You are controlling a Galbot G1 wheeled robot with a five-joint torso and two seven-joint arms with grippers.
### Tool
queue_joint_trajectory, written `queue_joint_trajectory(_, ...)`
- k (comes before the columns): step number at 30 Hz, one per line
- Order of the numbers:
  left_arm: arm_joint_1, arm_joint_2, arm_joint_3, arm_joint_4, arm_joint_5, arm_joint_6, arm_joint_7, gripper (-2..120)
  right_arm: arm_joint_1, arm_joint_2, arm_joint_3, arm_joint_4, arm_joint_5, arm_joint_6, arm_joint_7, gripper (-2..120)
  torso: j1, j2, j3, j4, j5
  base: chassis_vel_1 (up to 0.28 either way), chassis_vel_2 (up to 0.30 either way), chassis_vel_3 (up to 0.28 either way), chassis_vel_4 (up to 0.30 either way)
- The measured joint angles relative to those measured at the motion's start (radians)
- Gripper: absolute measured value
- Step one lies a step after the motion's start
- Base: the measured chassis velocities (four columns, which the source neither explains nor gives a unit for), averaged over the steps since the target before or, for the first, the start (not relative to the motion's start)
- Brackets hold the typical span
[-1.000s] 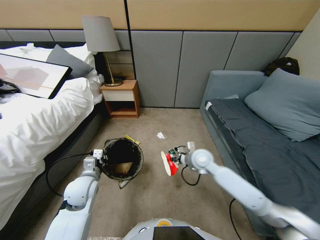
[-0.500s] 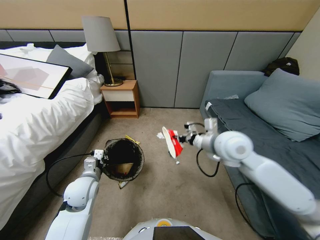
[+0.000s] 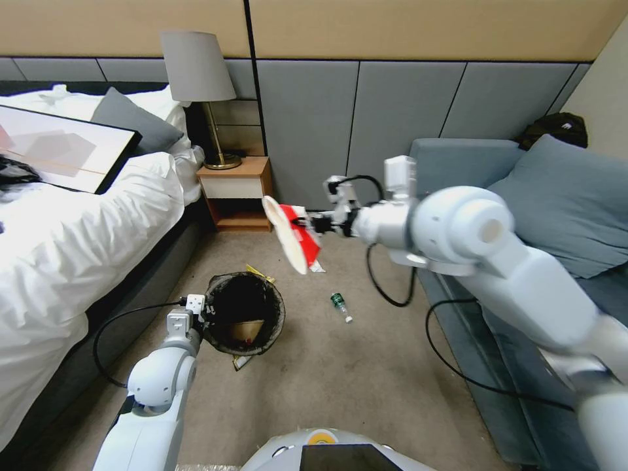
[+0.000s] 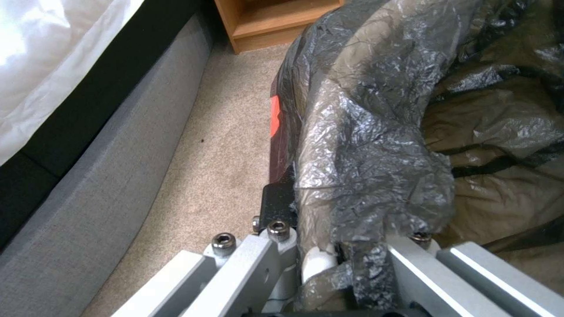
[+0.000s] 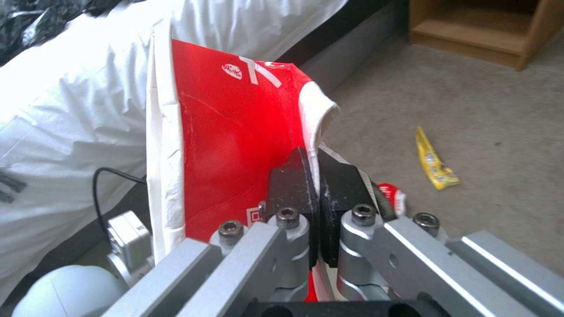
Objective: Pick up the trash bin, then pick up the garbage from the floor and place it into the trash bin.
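Note:
The trash bin [image 3: 243, 314], lined with a crinkled black bag [image 4: 376, 132], hangs low over the carpet. My left gripper [image 3: 196, 306] [image 4: 338, 240] is shut on its rim on the bed side. My right gripper [image 3: 315, 224] [image 5: 317, 176] is shut on a red-and-white wrapper [image 3: 292, 237] [image 5: 229, 145], held in the air beyond the bin and slightly right of it. More garbage lies on the floor: a small green-labelled bottle [image 3: 338, 305], a yellow wrapper [image 3: 260, 273] [image 5: 436, 164] and a bit of white tissue [image 3: 318, 267]. Brown paper and something red lie inside the bin.
A bed [image 3: 72, 248] with white bedding runs along the left, and a wooden nightstand [image 3: 239, 196] with a lamp [image 3: 196, 72] stands at the wall. A grey-blue sofa [image 3: 497, 261] fills the right side. Open carpet lies between them. A scrap [image 3: 241, 361] pokes out beneath the bin.
My right arm has risen from near the floor and swung left towards the bin, carrying the red-and-white wrapper. The bottle now shows on the carpet. The left arm and bin have stayed put.

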Motion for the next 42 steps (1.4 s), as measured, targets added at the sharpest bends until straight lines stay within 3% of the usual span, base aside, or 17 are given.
queue_joint_trajectory(3,-0.002,0.000,0.000,0.003,0.000,0.000,0.000,1,0.006,0.052,-0.039,-0.026,-0.014,0.000,0.003,0,0.000,0.000,0.000,0.0003,0.0000,0.000,0.000,0.000,0.000)
queue_joint_trajectory(6,-0.006,0.000,0.001,0.009,0.001,0.000,0.000,1,-0.004,0.162,-0.124,-0.088,-0.067,0.000,0.006,0,0.000,0.000,0.000,0.0006,-0.0003,0.000,0.000,0.000,0.000)
queue_joint_trajectory(10,-0.007,0.002,-0.002,0.009,0.001,0.000,0.000,1,-0.040,0.191,-0.173,-0.124,-0.115,0.000,0.003,0,0.000,0.000,0.000,0.0003,-0.0001,0.000,0.000,0.000,0.000)
queue_joint_trajectory(32,-0.006,-0.011,-0.011,0.021,0.005,0.000,0.002,1,-0.160,0.197,-0.243,-0.173,-0.218,0.000,0.008,1,0.000,0.000,0.000,0.0001,0.0002,0.000,0.000,0.000,0.000)
queue_joint_trajectory(42,-0.003,-0.008,-0.014,0.025,0.005,0.000,0.003,1,-0.175,0.195,-0.243,-0.184,-0.237,0.000,0.007,41,0.000,0.000,0.000,0.0003,0.0002,0.000,0.000,0.000,0.000)
